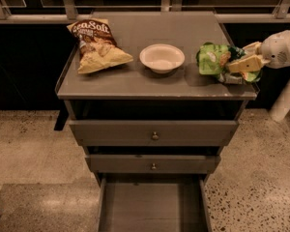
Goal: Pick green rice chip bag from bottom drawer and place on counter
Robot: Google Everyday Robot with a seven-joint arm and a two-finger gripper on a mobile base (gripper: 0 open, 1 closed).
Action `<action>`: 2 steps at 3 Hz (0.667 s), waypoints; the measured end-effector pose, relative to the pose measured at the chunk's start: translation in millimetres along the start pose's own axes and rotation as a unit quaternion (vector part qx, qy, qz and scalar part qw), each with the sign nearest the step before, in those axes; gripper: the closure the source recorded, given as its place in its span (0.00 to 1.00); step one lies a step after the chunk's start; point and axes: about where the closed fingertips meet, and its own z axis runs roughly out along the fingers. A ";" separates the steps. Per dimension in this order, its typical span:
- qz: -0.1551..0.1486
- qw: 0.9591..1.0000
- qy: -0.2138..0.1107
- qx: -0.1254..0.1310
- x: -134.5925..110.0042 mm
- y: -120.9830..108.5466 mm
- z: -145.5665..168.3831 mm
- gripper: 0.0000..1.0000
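Sideways over counter (135, 83), green rice chip bag (210, 59), long axis left-right, gripper (244, 64) fingers releasing its right end

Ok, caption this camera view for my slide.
End effector releases green rice chip bag at right of counter; bottom drawer open.

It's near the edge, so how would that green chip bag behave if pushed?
The green bag looks crumpled and puffy, so probably floppy and light. Its shiny film would likely slide on the counter. The gripper is at the bag's end by the counter's edge, so a push that way might drop it off.
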 end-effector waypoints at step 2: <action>0.000 1.000 0.000 0.000 0.0 0.0 0.1 0.12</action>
